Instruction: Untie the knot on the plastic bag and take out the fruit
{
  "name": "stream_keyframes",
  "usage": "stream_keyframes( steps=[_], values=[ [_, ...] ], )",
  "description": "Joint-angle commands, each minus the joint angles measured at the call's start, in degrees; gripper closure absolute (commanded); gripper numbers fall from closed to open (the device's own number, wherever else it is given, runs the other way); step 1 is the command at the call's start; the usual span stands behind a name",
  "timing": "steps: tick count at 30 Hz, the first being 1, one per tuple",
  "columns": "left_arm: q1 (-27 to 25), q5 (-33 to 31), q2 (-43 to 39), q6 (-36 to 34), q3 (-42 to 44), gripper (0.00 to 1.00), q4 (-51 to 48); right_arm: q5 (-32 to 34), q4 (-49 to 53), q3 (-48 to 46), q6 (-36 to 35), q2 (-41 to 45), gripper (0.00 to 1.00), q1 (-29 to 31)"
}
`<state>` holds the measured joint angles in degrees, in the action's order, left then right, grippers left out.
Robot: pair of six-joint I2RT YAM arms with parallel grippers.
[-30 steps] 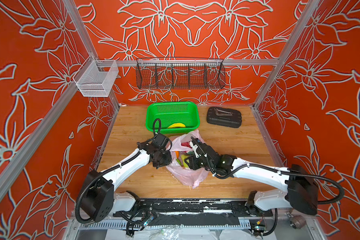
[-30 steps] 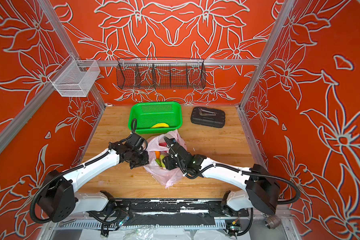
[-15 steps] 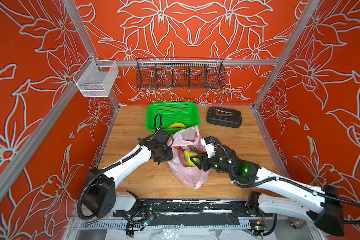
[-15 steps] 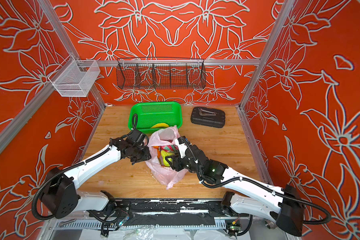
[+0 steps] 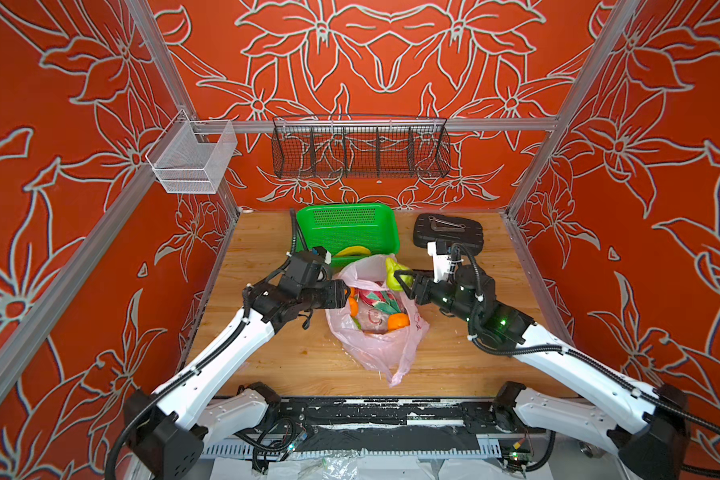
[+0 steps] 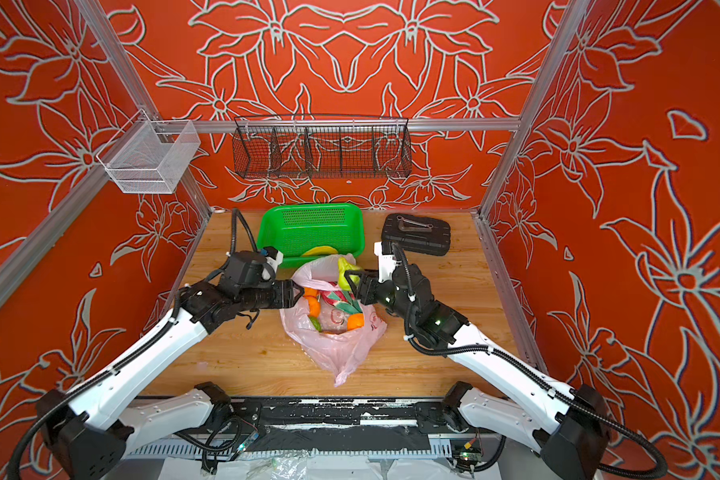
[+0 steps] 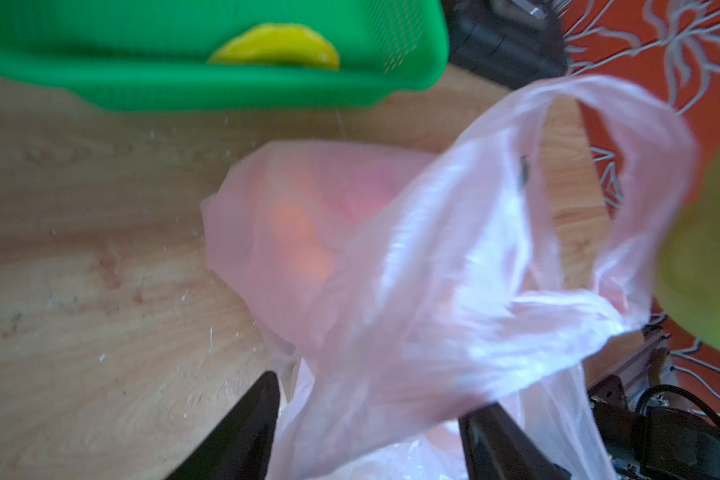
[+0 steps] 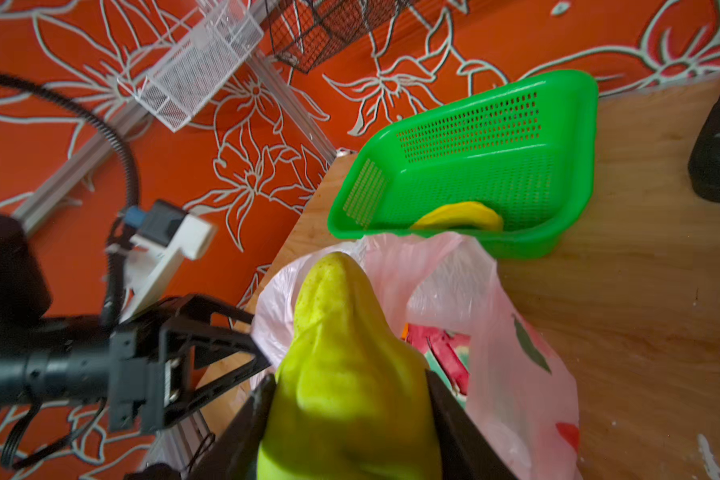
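Clock positions are read in the top views, with the far wall at 12 o'clock.

One plastic bag (image 5: 377,345) lies at the middle of the wooden surface (image 5: 454,365), its mouth open toward 12 o'clock. One handle loop (image 7: 653,166) stands free. The mouth shows:
- one orange round (image 5: 352,306) at 9 o'clock
- a second orange round (image 5: 399,321) at 4 o'clock
- one dragon fruit (image 5: 374,298) between them
- one green piece (image 5: 356,323), possibly an apple, mostly hidden

The left gripper (image 5: 345,293) sits at the bag's 9 o'clock rim. Its jaws are released and stand apart, with loose bag film draped between them.

The right gripper (image 5: 400,279) is at 1 o'clock of the mouth. Its jaws are clenched on one yellow-green pear (image 5: 393,270), held over the bag's far rim.

One green basket (image 5: 346,218) stands at 12 o'clock, just beside the bag, with one yellow fruit (image 5: 352,250) in it. One black case (image 5: 447,232) lies at 1 o'clock, apart from the bag.

Two baskets hang on the rails: one black wire basket (image 5: 360,151) at the back and one white mesh basket (image 5: 192,160) on the left.
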<state>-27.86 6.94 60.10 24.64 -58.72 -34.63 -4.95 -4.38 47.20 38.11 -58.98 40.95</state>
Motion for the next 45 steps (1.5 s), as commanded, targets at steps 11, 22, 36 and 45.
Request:
stream_keyframes(
  steps=[11, 22, 36, 45],
  values=[
    [-0.71, 13.26, -7.81, -32.38, 5.94, 0.11, 34.57, -13.20, -15.63, 4.23, 19.59, -6.33, 0.59, -12.55],
    [-7.30, 12.45, 7.42, -51.83, -0.31, 0.07, 46.64, -17.22, -19.74, 3.86, 29.18, -7.07, 0.58, -14.23],
    [-9.88, 8.21, 19.60, -53.04, -7.43, 0.37, 49.86, -17.44, -21.37, 0.87, 29.68, -4.67, 0.58, -14.22],
    [-11.27, 7.45, 21.93, -54.40, -10.09, 0.63, 47.62, -18.25, -21.37, 0.09, 29.83, -5.09, 0.58, -14.23]
  ],
)
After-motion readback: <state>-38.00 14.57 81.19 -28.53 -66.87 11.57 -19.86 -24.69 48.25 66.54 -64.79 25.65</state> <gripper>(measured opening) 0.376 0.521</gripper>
